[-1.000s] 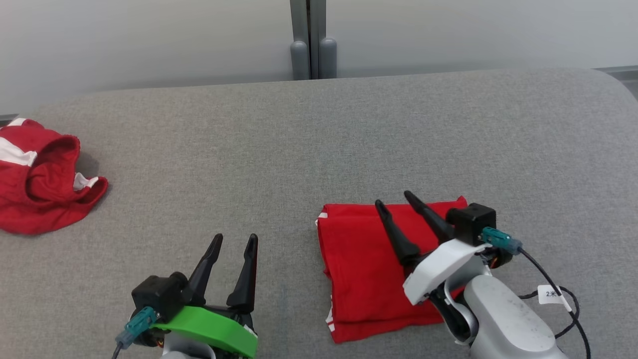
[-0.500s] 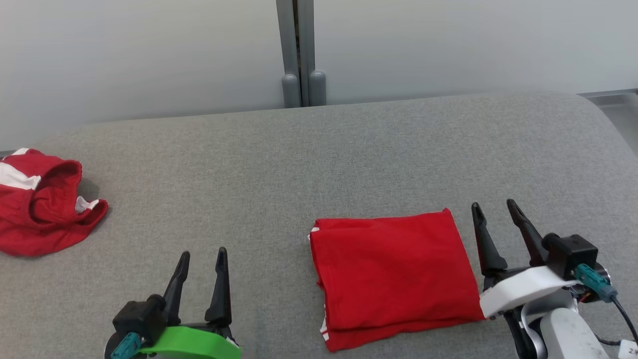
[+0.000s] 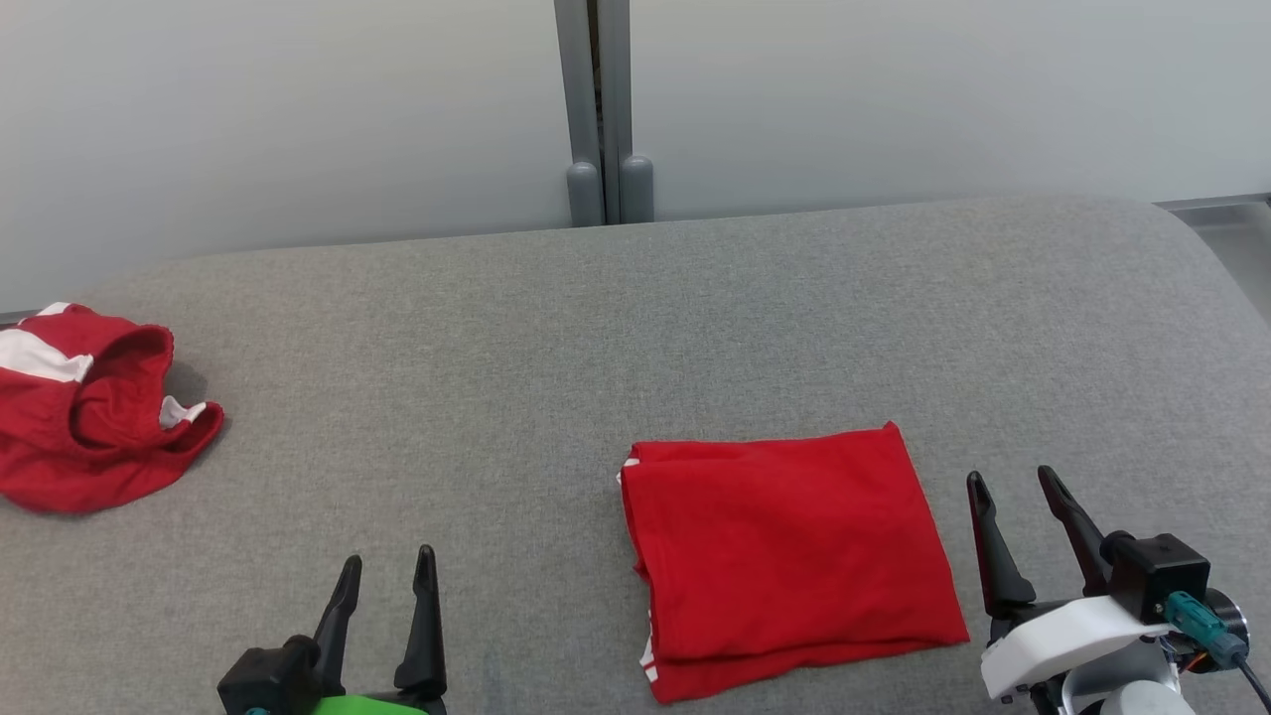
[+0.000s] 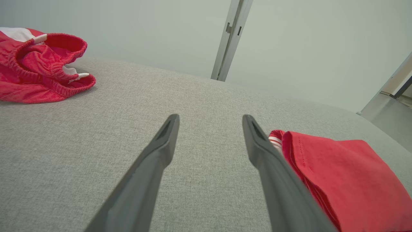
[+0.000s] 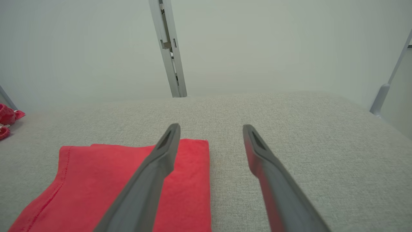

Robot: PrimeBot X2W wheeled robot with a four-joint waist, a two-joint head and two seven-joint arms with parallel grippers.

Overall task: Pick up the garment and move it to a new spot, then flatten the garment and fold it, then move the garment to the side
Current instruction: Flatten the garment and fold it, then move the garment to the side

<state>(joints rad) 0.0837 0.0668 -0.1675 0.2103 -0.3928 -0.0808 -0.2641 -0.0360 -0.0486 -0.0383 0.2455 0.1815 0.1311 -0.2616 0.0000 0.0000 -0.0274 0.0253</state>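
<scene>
While both jaws stand wide and empty, the folded garment lies flat, grey surface showing past every edge.

The folded red garment lies flat on the grey fabric-covered surface, right of centre and toward the near edge. It forms a rough rectangle of stacked layers. White trim shows at its left edge, where the layers are slightly offset.

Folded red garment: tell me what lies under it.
The folded red garment lies on the grey surface; its lower layers peek out at the near edge. Anything between them is covered.
</scene>
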